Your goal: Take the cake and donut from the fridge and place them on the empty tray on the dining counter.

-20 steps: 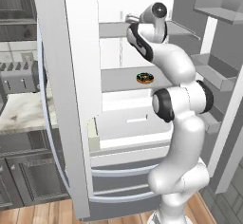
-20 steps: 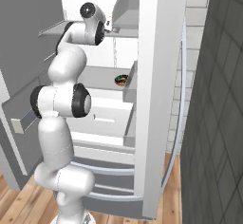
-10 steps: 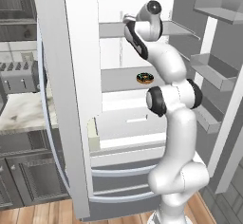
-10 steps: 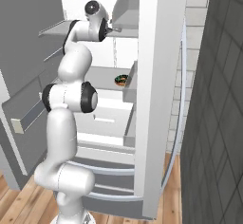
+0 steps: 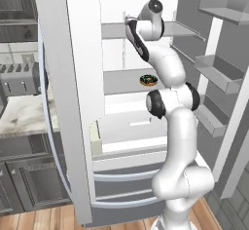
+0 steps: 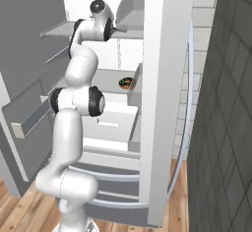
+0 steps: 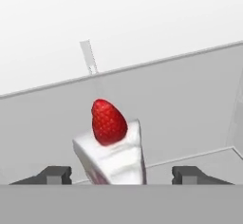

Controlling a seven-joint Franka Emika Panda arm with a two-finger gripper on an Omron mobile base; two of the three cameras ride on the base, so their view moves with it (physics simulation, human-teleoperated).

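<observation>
Up high, the arm reaches into the fridge (image 5: 73, 102); gripper (image 7: 121, 175), jaws spread, flanks the cake (image 7: 111, 154) on the upper shelf (image 7: 190, 114).

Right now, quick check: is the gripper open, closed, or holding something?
Gripper: open, fingertips spread wide on either side of the cake on the fridge shelf, not closed on it.

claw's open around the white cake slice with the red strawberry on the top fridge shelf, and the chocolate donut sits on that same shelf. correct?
Not quite. The dark chocolate-brown ring donut sits one shelf lower, as the left base view shows. The rest holds: in the hand view the open claw flanks the white wedge cake slice with the red strawberry on the grey steel fridge's upper shelf.
</observation>
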